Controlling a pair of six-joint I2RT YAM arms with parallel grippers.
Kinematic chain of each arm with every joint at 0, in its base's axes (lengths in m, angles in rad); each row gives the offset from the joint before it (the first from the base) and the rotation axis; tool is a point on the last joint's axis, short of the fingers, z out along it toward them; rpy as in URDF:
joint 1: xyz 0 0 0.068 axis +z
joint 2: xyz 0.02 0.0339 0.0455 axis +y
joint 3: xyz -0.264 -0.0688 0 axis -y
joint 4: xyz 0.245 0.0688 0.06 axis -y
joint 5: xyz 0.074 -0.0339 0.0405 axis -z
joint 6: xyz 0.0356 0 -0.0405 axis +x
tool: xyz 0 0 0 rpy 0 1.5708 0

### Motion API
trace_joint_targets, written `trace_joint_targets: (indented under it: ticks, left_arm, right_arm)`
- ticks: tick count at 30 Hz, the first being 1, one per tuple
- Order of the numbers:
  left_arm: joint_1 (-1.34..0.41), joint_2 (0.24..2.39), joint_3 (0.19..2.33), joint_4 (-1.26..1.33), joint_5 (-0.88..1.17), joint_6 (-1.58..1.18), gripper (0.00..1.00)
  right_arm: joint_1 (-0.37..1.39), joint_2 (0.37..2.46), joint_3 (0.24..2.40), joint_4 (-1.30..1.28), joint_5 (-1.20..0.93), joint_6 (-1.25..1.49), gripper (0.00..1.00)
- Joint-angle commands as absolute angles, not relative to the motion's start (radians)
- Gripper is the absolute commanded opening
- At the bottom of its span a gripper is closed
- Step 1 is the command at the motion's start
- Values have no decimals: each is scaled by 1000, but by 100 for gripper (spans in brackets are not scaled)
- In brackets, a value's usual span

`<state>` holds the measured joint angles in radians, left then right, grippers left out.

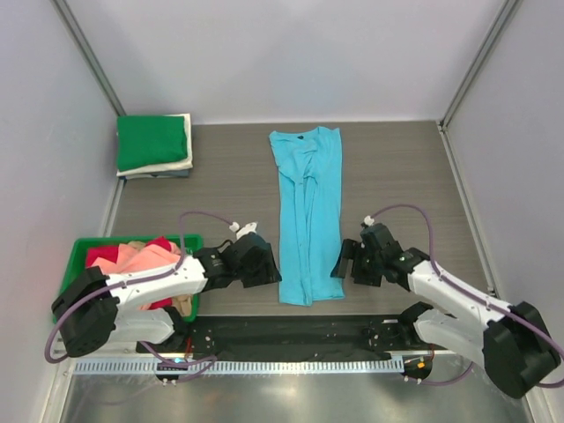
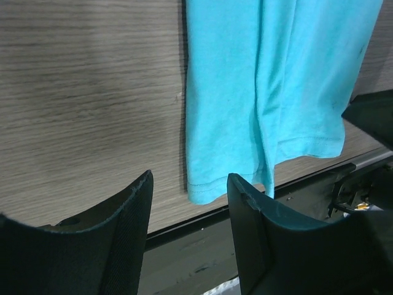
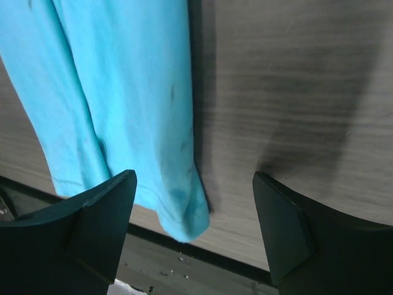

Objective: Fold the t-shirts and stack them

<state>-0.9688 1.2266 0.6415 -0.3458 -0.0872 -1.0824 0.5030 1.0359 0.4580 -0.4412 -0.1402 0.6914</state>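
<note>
A sky-blue t-shirt [image 1: 308,211] lies mid-table as a long narrow strip, collar far, hem at the near edge. My left gripper [image 1: 271,268] hovers just left of the hem's left corner. In the left wrist view the jaws [image 2: 190,178] stand open with nothing between them, and the shirt's corner [image 2: 215,178] lies just beyond them. My right gripper [image 1: 340,264] sits at the hem's right corner, open and empty [image 3: 195,177], above the rounded corner of the cloth [image 3: 184,215]. More t-shirts, red [image 1: 110,256] and salmon-pink [image 1: 141,260], are heaped in the bin.
A folded stack [image 1: 154,143] with a green shirt on top rests at the back left corner. The green plastic bin [image 1: 132,240] stands at the near left beside my left arm. A black rail [image 1: 291,335] runs along the table's near edge. Grey walls enclose three sides.
</note>
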Motion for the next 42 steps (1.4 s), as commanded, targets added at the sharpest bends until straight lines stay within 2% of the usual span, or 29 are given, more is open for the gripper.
trace_joint_targets:
  ticks: [1, 7, 10, 12, 13, 15, 22, 30, 31, 32, 35, 38, 39, 42]
  left_arm:
    - [-985, 1183, 603, -255, -77, -1141, 53]
    - [-1017, 1178, 549, -224, -89, -1181, 52]
    - [-1040, 1189, 526, -192, -92, -1207, 52]
    - [-1061, 1187, 512, -183, -103, -1224, 51]
    - [-1068, 1184, 506, -178, -112, -1230, 51]
    - [-1083, 1178, 488, -176, -118, -1244, 50]
    - [-1118, 1204, 474, -150, -121, -1255, 50]
    - [-1163, 1337, 466, -14, -83, -1278, 48]
    - [-1164, 1348, 468, -6, -83, -1282, 46]
    - [-1167, 1357, 474, -3, -83, -1284, 32]
    - [-1173, 1374, 491, -11, -89, -1285, 0]
    - [-1173, 1329, 598, -156, -126, -1267, 0]
    - [-1172, 1318, 698, -310, -161, -1250, 0]
    - [-1154, 1295, 896, -535, -271, -1168, 0]
  right_arm:
    - [569, 942, 413, -422, -112, 819, 81]
    - [626, 894, 321, -388, -101, 867, 63]
    - [646, 923, 304, -356, -121, 873, 50]
    - [658, 940, 304, -350, -117, 870, 37]
    - [666, 943, 302, -353, -115, 868, 20]
    - [676, 933, 298, -379, -101, 877, 1]
    - [696, 851, 290, -457, -78, 896, 1]
    - [699, 822, 275, -479, -83, 894, 1]
    - [699, 818, 276, -482, -83, 897, 1]
    - [699, 815, 281, -486, -84, 899, 1]
    - [699, 787, 307, -508, -83, 910, 1]
    - [699, 779, 415, -551, -63, 902, 1]
    - [698, 793, 460, -593, -45, 888, 1]
    - [699, 902, 645, -679, 93, 826, 1]
